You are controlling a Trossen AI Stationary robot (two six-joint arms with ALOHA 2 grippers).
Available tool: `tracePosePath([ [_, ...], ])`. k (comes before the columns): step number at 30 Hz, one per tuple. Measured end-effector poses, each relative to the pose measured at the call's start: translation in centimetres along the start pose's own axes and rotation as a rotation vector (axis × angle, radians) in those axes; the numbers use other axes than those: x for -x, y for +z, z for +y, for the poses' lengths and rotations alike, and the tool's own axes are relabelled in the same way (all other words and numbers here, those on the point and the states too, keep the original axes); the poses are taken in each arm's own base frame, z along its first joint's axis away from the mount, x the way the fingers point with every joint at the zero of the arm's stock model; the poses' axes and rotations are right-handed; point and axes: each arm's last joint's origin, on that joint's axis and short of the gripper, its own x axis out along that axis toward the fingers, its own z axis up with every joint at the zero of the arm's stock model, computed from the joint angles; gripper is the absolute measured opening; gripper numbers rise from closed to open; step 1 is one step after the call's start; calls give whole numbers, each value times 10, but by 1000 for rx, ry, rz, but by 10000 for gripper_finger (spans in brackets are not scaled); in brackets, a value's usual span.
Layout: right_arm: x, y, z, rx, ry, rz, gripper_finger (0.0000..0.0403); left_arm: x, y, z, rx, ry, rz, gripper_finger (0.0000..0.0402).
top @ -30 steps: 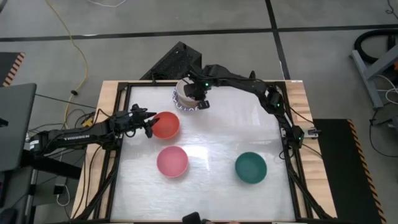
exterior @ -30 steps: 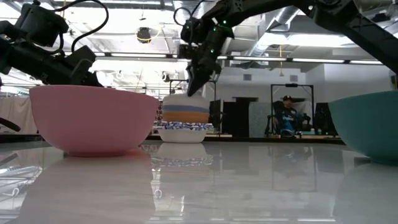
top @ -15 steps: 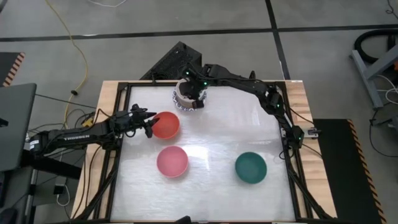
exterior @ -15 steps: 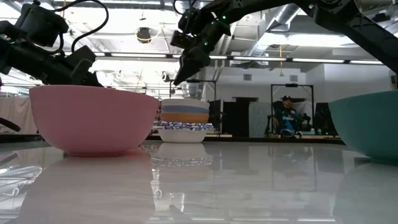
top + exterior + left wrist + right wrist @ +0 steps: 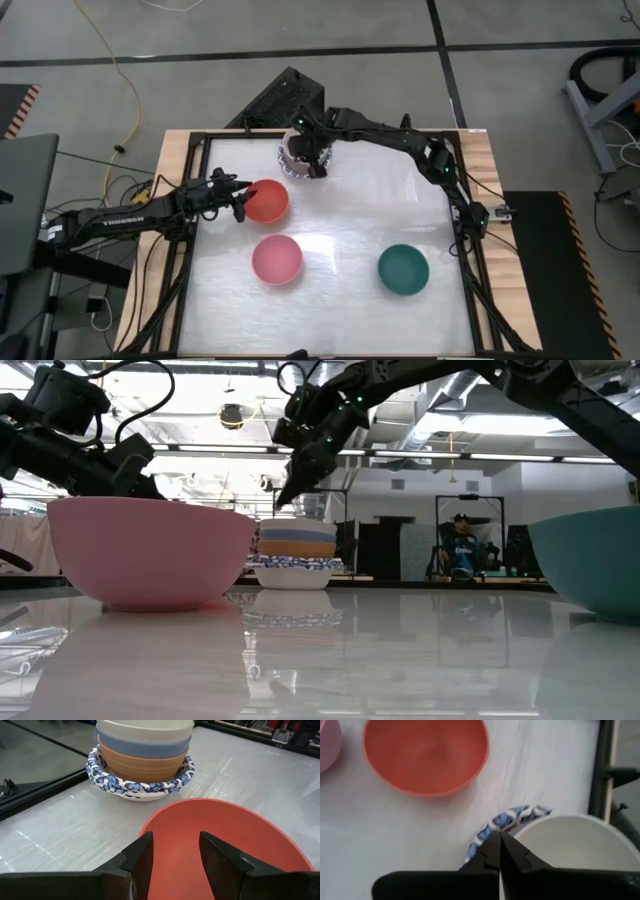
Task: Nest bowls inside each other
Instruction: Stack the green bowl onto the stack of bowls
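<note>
Here the right end effector (image 5: 308, 160) hung closed and empty over the stack of bowls (image 5: 296, 157) near the far edge of the counter (image 5: 340, 215). The left end effector (image 5: 240, 204) hung over the red bowl's (image 5: 266, 201) near side, fingers apart, probably to grip it next.

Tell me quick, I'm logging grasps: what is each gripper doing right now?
Left gripper: open, fingers above the red bowl's near side, not clamped.
Right gripper: shut, empty, above the rim of the stack of nested bowls.
</note>
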Motion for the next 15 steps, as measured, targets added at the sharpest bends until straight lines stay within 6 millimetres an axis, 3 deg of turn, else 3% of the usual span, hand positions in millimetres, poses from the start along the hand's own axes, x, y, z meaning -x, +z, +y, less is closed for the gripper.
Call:
tracePosePath([
  [8, 13, 5, 9, 10, -81, 101, 32, 0, 0, 0, 0, 0, -1, 148],
  [15, 18, -12, 14, -29, -142, 363, 27, 0, 0, 0, -1, 1, 1, 148],
])
